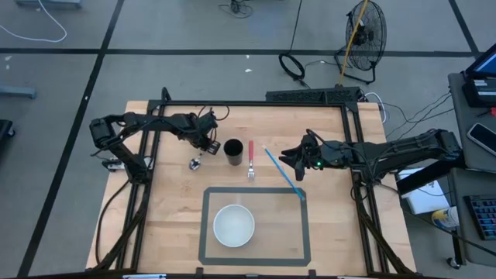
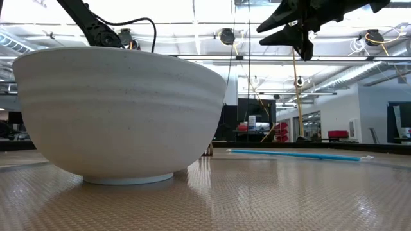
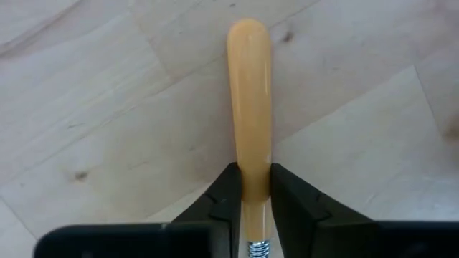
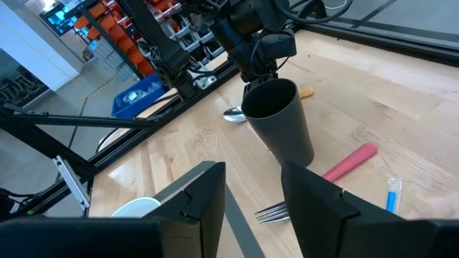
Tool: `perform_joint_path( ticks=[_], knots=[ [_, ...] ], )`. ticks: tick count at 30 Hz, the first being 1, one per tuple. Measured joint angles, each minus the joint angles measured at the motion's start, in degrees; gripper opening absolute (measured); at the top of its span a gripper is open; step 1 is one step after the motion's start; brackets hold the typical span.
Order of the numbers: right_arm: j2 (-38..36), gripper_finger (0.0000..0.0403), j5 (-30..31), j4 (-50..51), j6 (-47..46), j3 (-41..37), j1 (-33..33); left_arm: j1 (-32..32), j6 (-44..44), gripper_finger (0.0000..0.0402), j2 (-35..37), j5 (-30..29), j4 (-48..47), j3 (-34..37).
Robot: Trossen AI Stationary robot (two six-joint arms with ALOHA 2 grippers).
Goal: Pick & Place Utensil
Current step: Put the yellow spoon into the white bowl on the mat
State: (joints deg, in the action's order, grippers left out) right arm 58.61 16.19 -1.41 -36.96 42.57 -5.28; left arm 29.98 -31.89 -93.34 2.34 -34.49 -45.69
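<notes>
Fingers of left gripper (image 3: 256,197) clamped on orange-handled metal spoon (image 3: 249,100) lying on wooden table (image 3: 107,107); lifting, placing outstanding.

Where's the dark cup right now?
From above, the tall dark plastic cup stands upright on the wooden table, behind the white bowl, between the orange-handled spoon on its left and the pink-handled fork on its right.

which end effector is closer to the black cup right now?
Left. The left end effector sits just beside the black cup, closed around the orange-handled spoon. The right end effector hovers farther off, beyond the red-handled fork.
</notes>
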Motion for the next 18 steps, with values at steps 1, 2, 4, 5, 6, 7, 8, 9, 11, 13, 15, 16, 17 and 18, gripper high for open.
perform_joint_path(
  ticks=[1, 2, 4, 5, 6, 7, 8, 9, 11, 13, 15, 16, 17, 18],
  knots=[
    [0.00, 0.0132, 0.00, 0.00, 0.02, 0.00, 0.00, 0.00, 0.31, 0.0067, 0.00, 0.01, 0.01, 0.00],
    [0.00, 0.0132, 0.00, 0.00, 0.04, 0.00, 0.00, -0.01, 0.72, 0.0070, -0.01, -0.01, 0.01, 0.00],
    [0.00, 0.0132, 0.00, 0.00, 0.08, 0.00, 0.00, -0.02, 1.49, 0.0070, -0.02, -0.03, -0.01, 0.00],
    [0.00, 0.0132, 0.00, 0.00, 0.08, 0.00, 0.00, -0.02, 1.81, 0.0068, -0.02, -0.03, 0.00, 0.02],
    [0.00, 0.0132, 0.00, 0.00, 0.10, 0.00, 0.00, -0.02, 2.03, 0.0063, -0.02, -0.04, -0.01, 0.02],
    [0.00, 0.0132, 0.00, 0.00, 0.10, 0.00, 0.00, -0.04, 2.27, 0.0056, -0.02, -0.08, 0.01, 0.02],
    [0.00, 0.0132, 0.00, 0.00, 0.10, 0.00, 0.00, -0.04, 2.47, 0.0050, 0.08, -0.18, 0.01, 0.02],
    [0.00, 0.0132, 0.00, 0.01, 0.10, 0.00, 0.00, -0.02, 2.77, 0.0045, 0.29, -0.31, 0.01, 0.06],
    [0.00, 0.0132, 0.00, 0.02, 0.10, 0.00, 0.00, -0.02, 3.07, 0.0044, 0.48, -0.63, -0.10, 0.13],
    [0.00, 0.0132, -0.01, 0.02, 0.10, 0.00, -0.02, 0.20, 3.25, 0.0044, 0.50, -0.79, -0.07, 0.13],
    [0.00, 0.0132, 0.00, 0.00, 0.10, 0.00, -0.02, 0.35, 3.65, 0.0043, 0.51, -0.94, -0.13, 0.13],
    [0.00, 0.0132, 0.00, 0.00, 0.10, 0.00, -0.02, 0.35, 3.95, 0.0043, 0.52, -1.16, -0.17, 0.13],
    [0.00, 0.0132, 0.00, 0.02, 0.10, 0.00, -0.02, 0.26, 4.21, 0.0043, 0.52, -1.51, -0.19, 0.11],
    [0.00, 0.0132, 0.00, 0.02, 0.10, 0.00, -0.01, 0.08, 4.35, 0.0043, 0.52, -1.91, -0.19, 0.11]
  ],
)
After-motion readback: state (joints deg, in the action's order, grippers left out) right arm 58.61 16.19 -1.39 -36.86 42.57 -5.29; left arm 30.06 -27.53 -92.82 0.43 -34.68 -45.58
